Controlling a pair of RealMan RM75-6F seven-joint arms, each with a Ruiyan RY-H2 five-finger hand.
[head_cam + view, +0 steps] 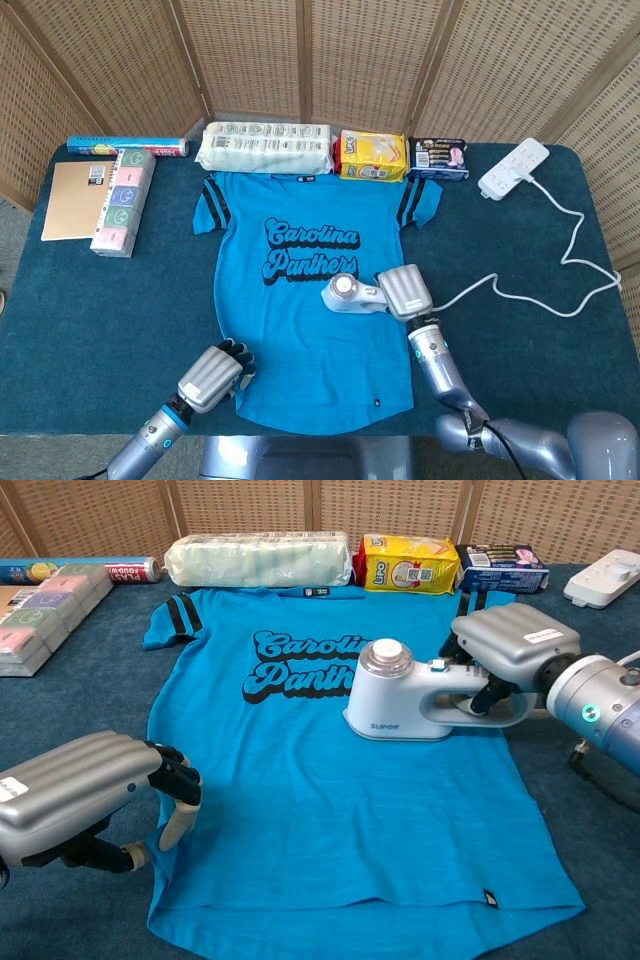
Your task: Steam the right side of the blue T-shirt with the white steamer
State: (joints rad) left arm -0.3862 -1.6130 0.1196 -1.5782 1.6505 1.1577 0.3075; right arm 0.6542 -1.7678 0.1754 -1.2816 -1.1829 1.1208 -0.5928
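Steamer [400, 702] gripped by handle in right hand [512, 648], head lying toward shirt centre from hand, long axis crosswise on blue T-shirt [330, 810]. Unsteamed right side runs toward and away from hand. Left hand [85, 792] curled at hem, w/ cloth pinned, apparently.

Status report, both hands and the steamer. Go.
Right hand grips the white steamer by its handle, on the right side of the blue T-shirt. Left hand pinches the shirt's lower left edge. Nothing in the way.
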